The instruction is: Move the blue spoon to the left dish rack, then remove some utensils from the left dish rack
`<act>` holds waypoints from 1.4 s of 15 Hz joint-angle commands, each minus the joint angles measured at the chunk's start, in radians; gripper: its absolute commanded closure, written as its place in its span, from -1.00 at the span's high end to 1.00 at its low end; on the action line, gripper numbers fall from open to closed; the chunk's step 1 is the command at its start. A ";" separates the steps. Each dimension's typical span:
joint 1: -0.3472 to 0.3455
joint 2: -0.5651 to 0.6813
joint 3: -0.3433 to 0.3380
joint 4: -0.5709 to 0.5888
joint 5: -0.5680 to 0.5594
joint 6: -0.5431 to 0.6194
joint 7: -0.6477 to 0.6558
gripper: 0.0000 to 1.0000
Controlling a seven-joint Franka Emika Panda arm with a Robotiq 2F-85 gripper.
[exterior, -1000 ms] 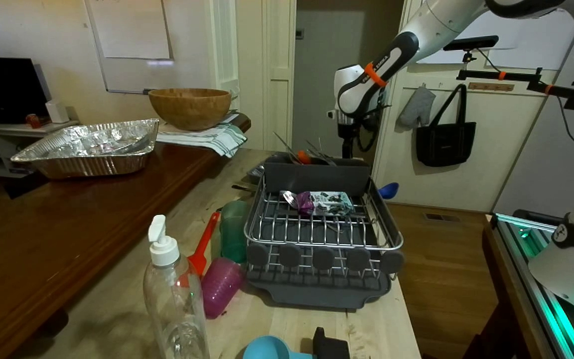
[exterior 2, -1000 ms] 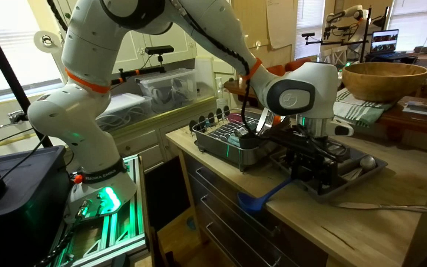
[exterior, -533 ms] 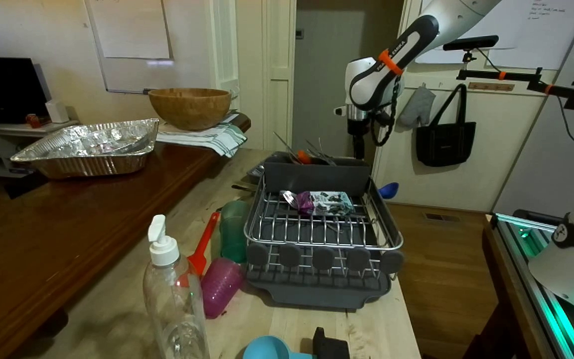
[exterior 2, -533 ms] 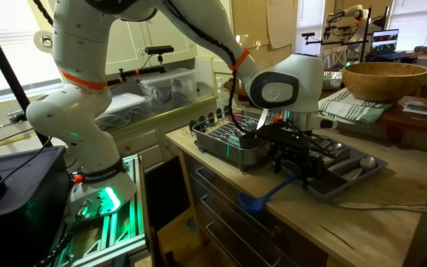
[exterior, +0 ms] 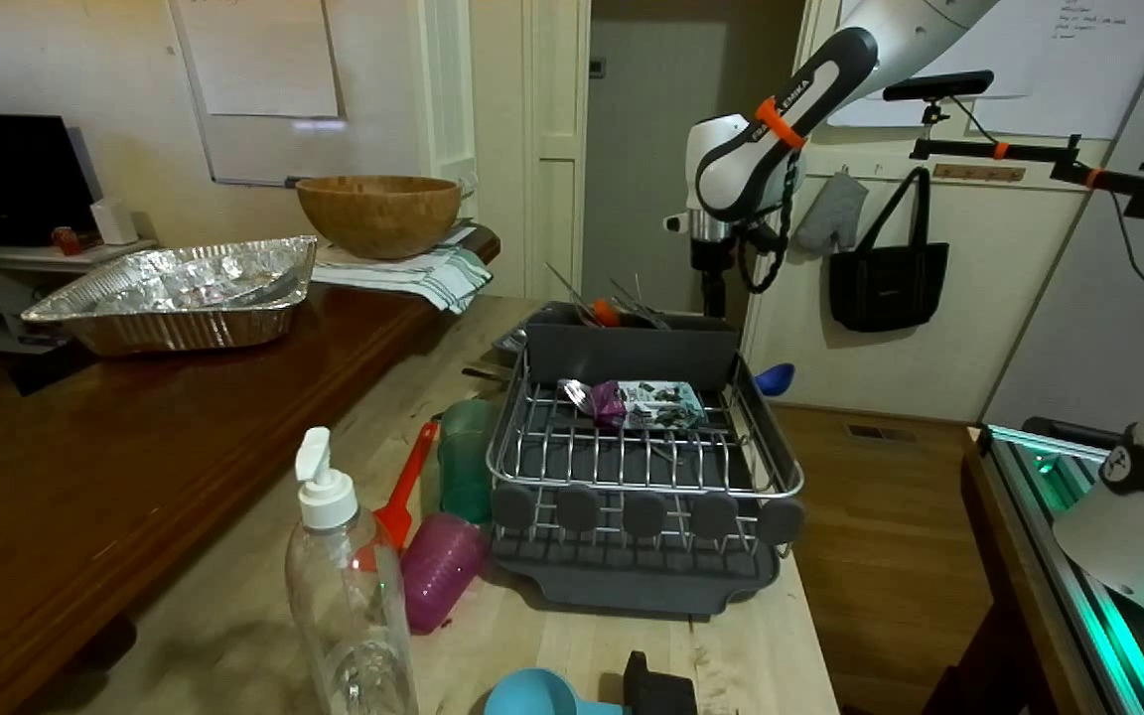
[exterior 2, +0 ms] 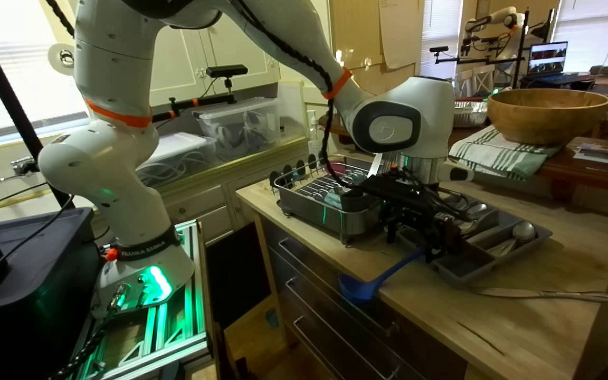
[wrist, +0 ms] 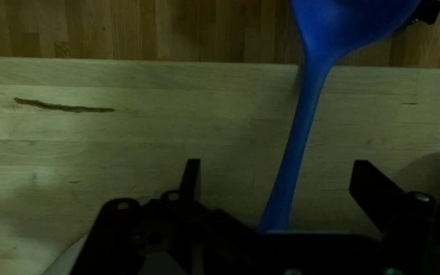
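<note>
The blue spoon [wrist: 300, 126] lies on the wooden counter, its bowl [exterior 2: 359, 287] sticking out past the edge. My gripper [wrist: 277, 163] is open above the handle's end. In the wrist view the handle runs between the spread fingers, nothing gripped; its lower end is hidden behind the gripper, and the height gap is hard to judge. The left dish rack [exterior: 646, 586], dark grey with wire rails, stands beside the gripper. Utensils [exterior: 642, 313] poke up from its caddy [exterior: 632, 353]. A fork [exterior: 577, 395] and a wrapped packet [exterior: 661, 405] lie inside.
A grey cutlery tray [exterior 2: 457, 278] with metal utensils sits under and beside the gripper, a knife [exterior 2: 552, 294] near it. Around the rack are a green cup [exterior: 466, 462], a purple cup [exterior: 443, 571], a red utensil [exterior: 411, 477] and a pump bottle [exterior: 349, 596].
The arm has moved over toward the robot's base side, bringing the gripper closer to the blue spoon's handle; in the last half second it barely shifts. The spoon and rack stay put.
</note>
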 commanded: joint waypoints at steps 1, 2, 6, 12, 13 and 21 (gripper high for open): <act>0.006 0.008 0.000 -0.018 0.016 0.035 -0.001 1.00; 0.003 0.007 0.005 -0.020 0.025 0.039 -0.003 1.00; -0.007 0.014 0.029 -0.026 0.078 0.053 -0.026 1.00; -0.026 0.025 0.081 -0.054 0.198 0.198 -0.052 1.00; -0.025 0.022 0.084 -0.064 0.204 0.238 -0.049 1.00; -0.053 0.024 0.120 -0.118 0.216 0.441 -0.035 1.00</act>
